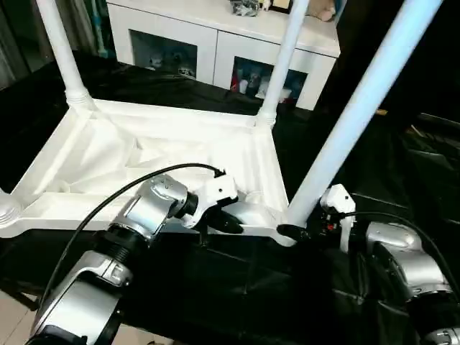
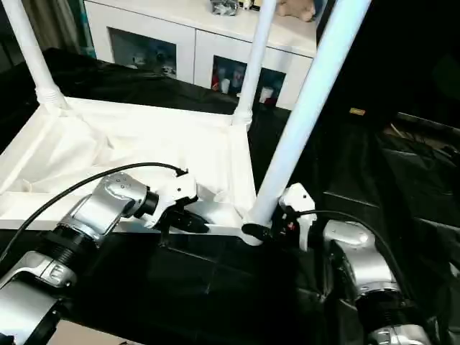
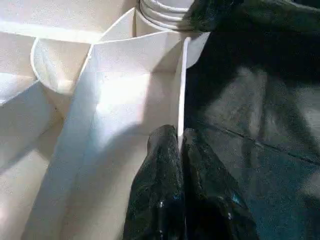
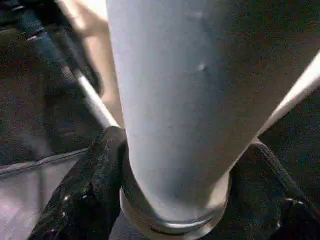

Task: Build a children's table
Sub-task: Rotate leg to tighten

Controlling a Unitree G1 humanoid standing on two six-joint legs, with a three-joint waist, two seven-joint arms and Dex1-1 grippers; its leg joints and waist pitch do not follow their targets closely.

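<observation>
The white tabletop (image 1: 144,154) lies upside down on black cloth, ribbed underside up. Two white legs stand in its far corner sockets, one on the left (image 1: 61,50) and one on the right (image 1: 285,54). A third leg (image 1: 366,100) rises tilted to the right from the near right socket (image 1: 284,228). My right gripper (image 1: 291,231) is shut on this leg just above the socket, one finger (image 4: 100,170) on each side of the tube (image 4: 175,100). My left gripper (image 1: 231,223) is shut on the tabletop's near rim (image 3: 181,90), just left of that socket.
A white glass-door cabinet (image 1: 215,43) stands behind the tabletop with small things on top. Black cloth (image 1: 374,172) covers the ground around the work. The near left socket (image 1: 7,208) sits at the picture's left edge. A black cable (image 1: 129,188) arcs over my left forearm.
</observation>
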